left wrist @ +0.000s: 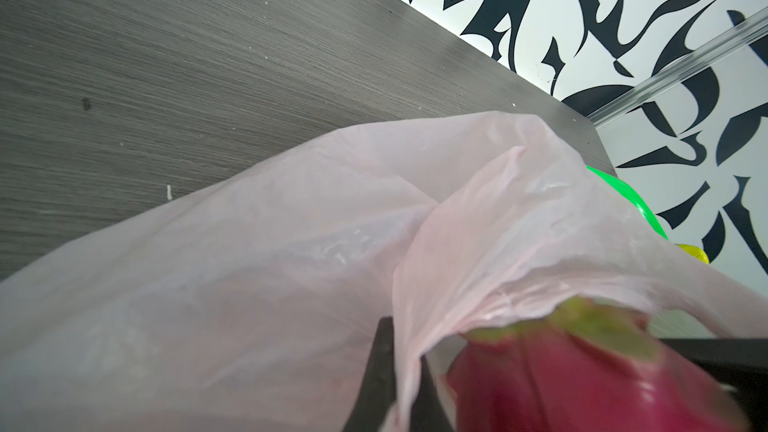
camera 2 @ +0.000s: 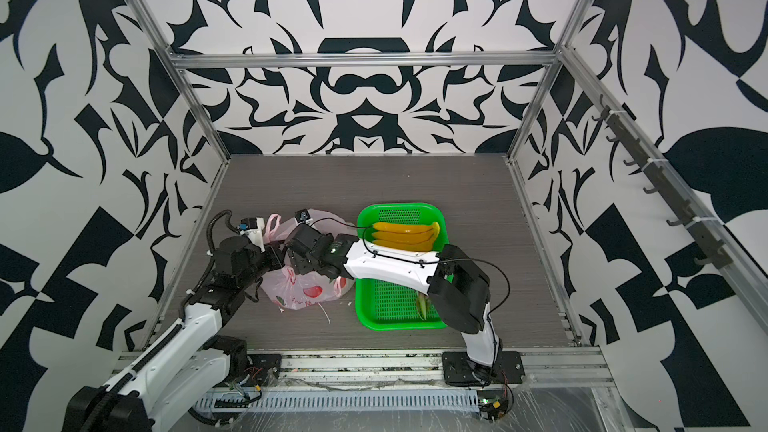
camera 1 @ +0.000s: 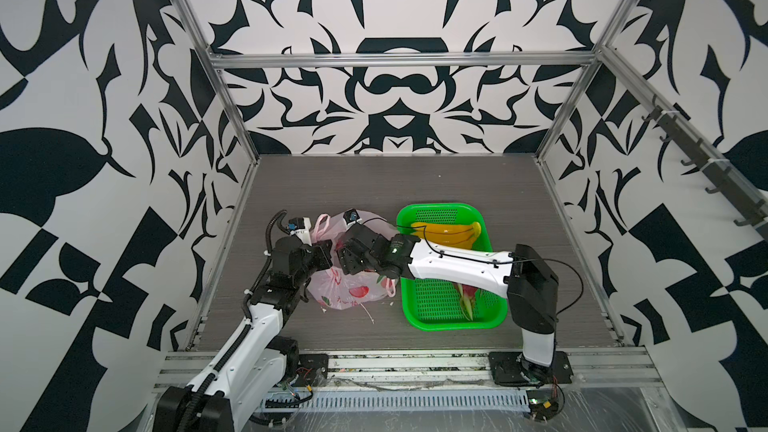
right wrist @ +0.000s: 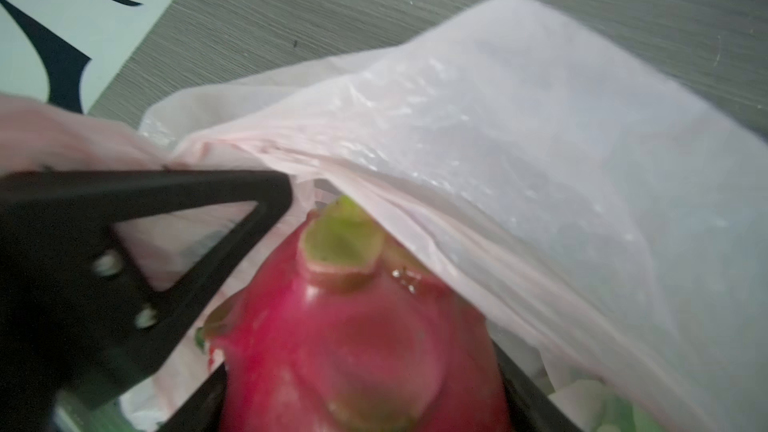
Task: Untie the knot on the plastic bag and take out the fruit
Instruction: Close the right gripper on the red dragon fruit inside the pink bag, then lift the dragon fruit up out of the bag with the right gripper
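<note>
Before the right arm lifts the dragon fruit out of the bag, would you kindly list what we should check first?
1. Left gripper clamped on the plastic bag rim: ok.
2. Right gripper closed around the dragon fruit: ok.
3. Grip firm enough to lift: cannot tell.
4. Bag mouth clear of the fruit: not ok, film drapes over its green tip.
5. Free floor in the green basket beside the bananas: ok.
</note>
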Action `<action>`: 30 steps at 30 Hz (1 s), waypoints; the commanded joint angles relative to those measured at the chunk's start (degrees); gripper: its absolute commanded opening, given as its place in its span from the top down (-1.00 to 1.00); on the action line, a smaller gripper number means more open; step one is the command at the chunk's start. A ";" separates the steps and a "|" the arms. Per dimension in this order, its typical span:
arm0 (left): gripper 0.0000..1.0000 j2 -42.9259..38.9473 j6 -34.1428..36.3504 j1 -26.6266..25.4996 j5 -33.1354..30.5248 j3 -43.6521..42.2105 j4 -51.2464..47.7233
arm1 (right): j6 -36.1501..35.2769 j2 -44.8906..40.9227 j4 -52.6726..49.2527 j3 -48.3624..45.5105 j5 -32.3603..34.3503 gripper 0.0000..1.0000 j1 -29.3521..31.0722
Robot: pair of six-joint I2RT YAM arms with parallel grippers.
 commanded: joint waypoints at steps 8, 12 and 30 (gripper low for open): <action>1.00 1.49 0.73 0.05 -1.34 2.26 1.59 | -2.70 -6.32 5.30 -2.10 -1.12 0.62 0.50; 1.00 1.22 0.76 0.06 -1.56 2.37 1.06 | -2.70 -7.26 6.91 -2.94 -1.34 0.62 0.53; 1.00 -1.56 -0.01 0.05 -1.43 1.24 -0.79 | -3.58 -9.34 9.56 -2.79 -0.87 0.63 0.48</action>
